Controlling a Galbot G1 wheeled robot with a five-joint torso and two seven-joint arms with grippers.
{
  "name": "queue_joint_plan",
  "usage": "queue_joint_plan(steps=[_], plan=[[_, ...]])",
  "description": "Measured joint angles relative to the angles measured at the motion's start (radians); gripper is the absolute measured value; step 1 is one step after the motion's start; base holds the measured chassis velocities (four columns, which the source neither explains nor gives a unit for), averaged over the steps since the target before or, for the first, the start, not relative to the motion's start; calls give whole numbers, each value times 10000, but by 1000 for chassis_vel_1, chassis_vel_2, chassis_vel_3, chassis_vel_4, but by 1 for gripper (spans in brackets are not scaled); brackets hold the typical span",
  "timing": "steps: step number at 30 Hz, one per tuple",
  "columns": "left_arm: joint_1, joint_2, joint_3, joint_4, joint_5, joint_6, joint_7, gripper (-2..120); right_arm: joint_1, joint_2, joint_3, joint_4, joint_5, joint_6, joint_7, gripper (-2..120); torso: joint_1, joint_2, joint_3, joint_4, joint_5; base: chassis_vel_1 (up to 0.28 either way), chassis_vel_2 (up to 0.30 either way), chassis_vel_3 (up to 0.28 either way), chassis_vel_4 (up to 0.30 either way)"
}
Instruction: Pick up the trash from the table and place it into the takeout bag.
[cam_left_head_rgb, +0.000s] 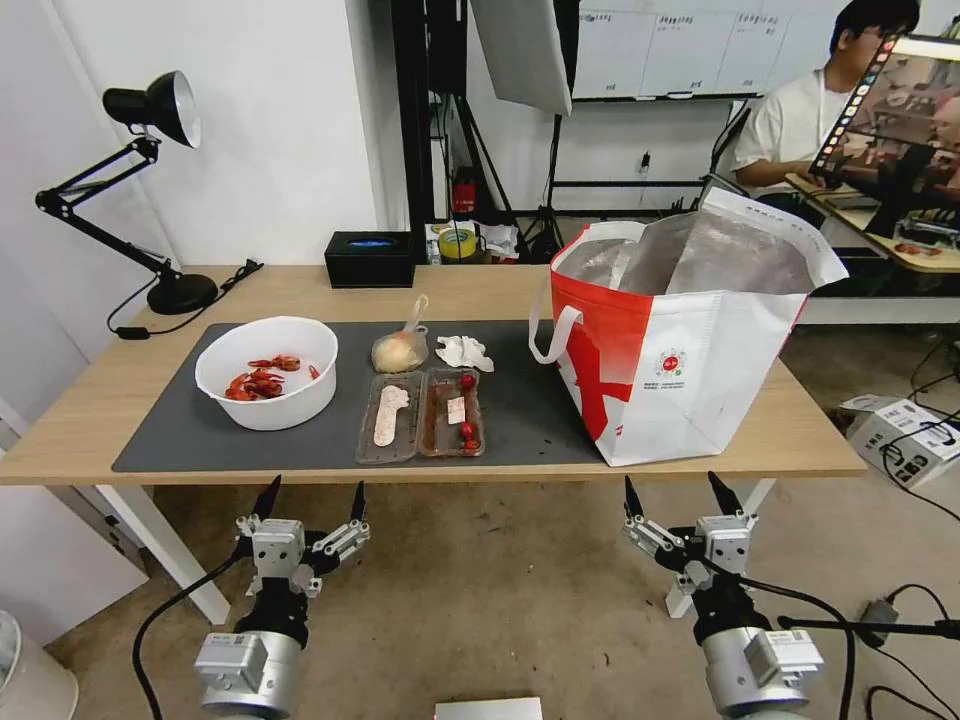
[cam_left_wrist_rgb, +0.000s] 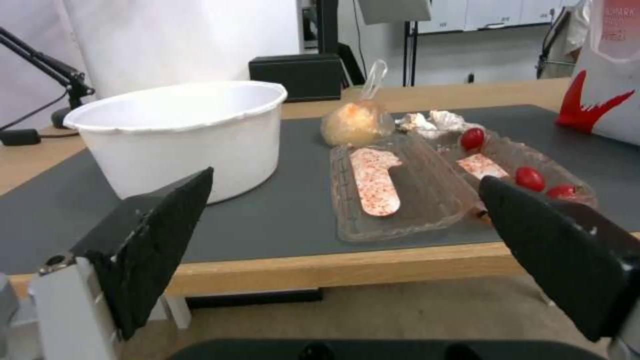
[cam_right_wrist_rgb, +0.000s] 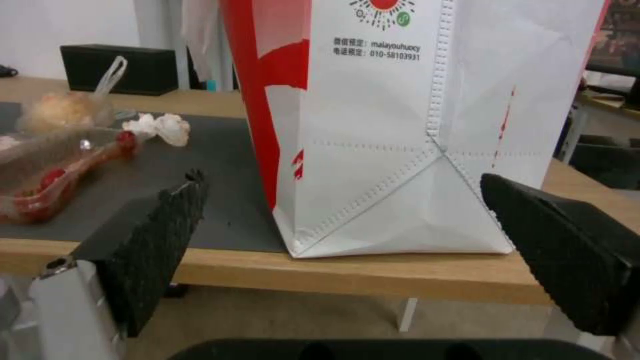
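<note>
Head cam sits high, looking forward and down over the whole light wood table (cam_left_head_rgb: 100, 400). Left wrist cam hangs low just off the near edge, facing the white round bowl (cam_left_wrist_rgb: 180, 135) and clear hinged plastic tray (cam_left_wrist_rgb: 400, 190). Right wrist cam, same height, faces the red-and-white takeout bag (cam_right_wrist_rgb: 400, 125); both wrist views share the tray and crumpled white tissue (cam_right_wrist_rgb: 160, 127).

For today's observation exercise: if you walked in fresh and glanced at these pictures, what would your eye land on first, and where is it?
The big red-and-white takeout bag stands open at the right end of the table, foil lining showing. Left of it on the grey mat sit a white bowl of red shells and a clear tray with red bits. Below the table edge, the left gripper and right gripper wait open.
</note>
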Motion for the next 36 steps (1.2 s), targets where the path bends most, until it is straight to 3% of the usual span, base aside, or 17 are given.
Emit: queue_joint_plan(steps=[18,24,27,31,34,36], plan=[[-17,34,-29,0,-134,98,-8,100,43,-85,15,1,92,-99,-1,100,0,0,0,-1,0,0,0,0,0],[-223,369,-358,-51,-1190,996,-283,100,570,-963,304,10,1077,-1195,13,100,0,-1,0,0,1,0,0,0,0],[-480,781,-751,-148,-2501,2112,-607,100,1193,-2009,644,40,2262,-2517,47,100,0,-1,0,0,0,0,0,0,0],[-585,950,-913,-185,-3027,2563,-739,100,1473,-2471,793,53,2776,-3098,67,100,0,-1,0,0,0,0,0,0,0],[-829,1344,-1297,-269,-4294,3644,-1056,100,2076,-3482,1123,76,3926,-4375,99,100,0,0,0,0,1,0,0,0,0],[-891,1443,-1390,-291,-4598,3901,-1132,100,2226,-3737,1205,87,4211,-4696,105,100,0,-1,1,0,1,0,0,0,0]])
